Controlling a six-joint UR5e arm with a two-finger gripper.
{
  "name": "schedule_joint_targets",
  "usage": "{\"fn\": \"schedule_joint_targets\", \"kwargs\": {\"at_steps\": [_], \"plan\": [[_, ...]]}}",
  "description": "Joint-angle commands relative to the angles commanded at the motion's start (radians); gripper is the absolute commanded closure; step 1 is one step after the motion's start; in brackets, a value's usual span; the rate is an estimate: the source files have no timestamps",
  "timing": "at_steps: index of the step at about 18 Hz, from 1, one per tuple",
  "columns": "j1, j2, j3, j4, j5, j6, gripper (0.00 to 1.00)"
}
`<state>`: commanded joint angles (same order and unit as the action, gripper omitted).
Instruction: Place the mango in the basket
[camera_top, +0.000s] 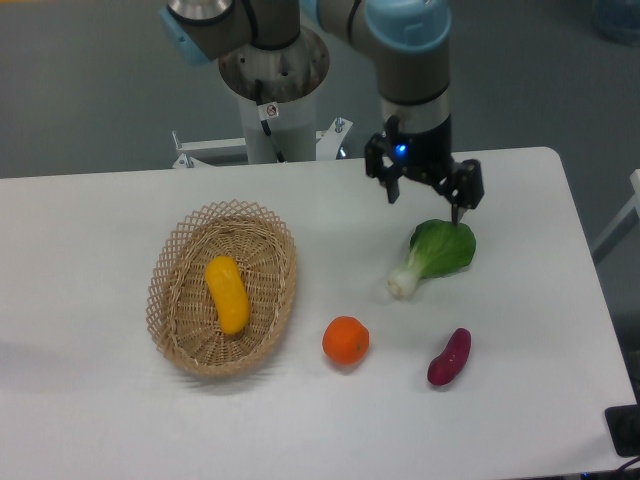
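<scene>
I see the mango lying inside the basket, so it is already in the right place. The mango is yellow and long, and it rests on the woven bottom, close to the middle, with one end pointing to the far side and the other end pointing to the near side. The basket sits on the left part of the white table. My gripper is far from the basket, over on the right side toward the far edge of the table. Its two fingers are spread apart and point down, and there is nothing between them. A small blue light glows on the gripper body. Below the right finger is a green leafy vegetable with a white stalk end, lying on the table; I cannot tell if the finger tip touches the leaf or only hangs above it. Near the middle of the table, just right of the basket and a bit nearer to me, sits a round orange. To the right of the orange lies a small purple vegetable, tilted, well apart from the orange. The arm's grey base post stands behind the far edge of the table.
</scene>
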<state>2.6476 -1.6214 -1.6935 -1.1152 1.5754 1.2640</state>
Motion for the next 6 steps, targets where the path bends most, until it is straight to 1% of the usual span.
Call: {"fn": "schedule_joint_targets", "kwargs": {"at_steps": [6], "plan": [[0.023,-0.002,0.0,0.002,-0.006,0.0,0.0]]}}
